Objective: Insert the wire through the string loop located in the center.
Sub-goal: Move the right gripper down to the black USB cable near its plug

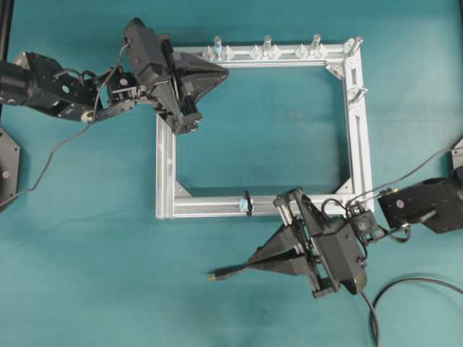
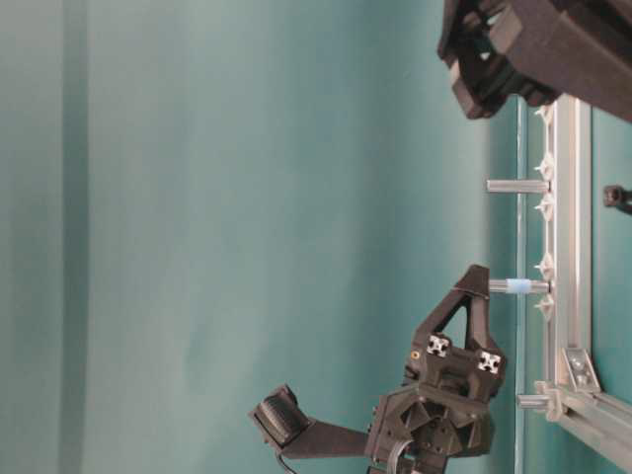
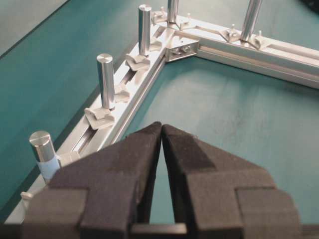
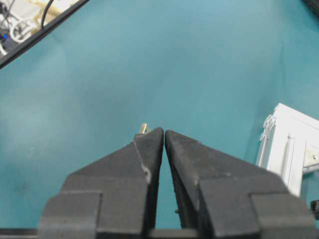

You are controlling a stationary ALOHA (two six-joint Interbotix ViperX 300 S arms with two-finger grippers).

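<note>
The string loop [image 1: 248, 204] is wrapped round the near bar of the silver frame [image 1: 165, 166], beside a pale-blue tag [image 1: 241, 205]. It shows small at the right edge of the table-level view [image 2: 614, 197]. The wire's plug [image 1: 214, 275] lies on the table in front of that bar, and its yellowish tip [image 4: 143, 128] peeks out past the left finger. My right gripper [image 1: 251, 263] [image 4: 164, 131] hovers over the wire, shut, with bare table showing between its fingers. My left gripper [image 1: 226, 72] [image 3: 162, 125] is shut on nothing at the frame's far left corner.
Upright pegs [image 1: 267, 45] [image 3: 105, 79] line the far bar. The one nearest my left gripper has a pale-blue band [image 3: 44, 154] [image 2: 513, 286]. The wire's cable [image 1: 405, 283] curves off at the lower right. Teal table surrounds the frame.
</note>
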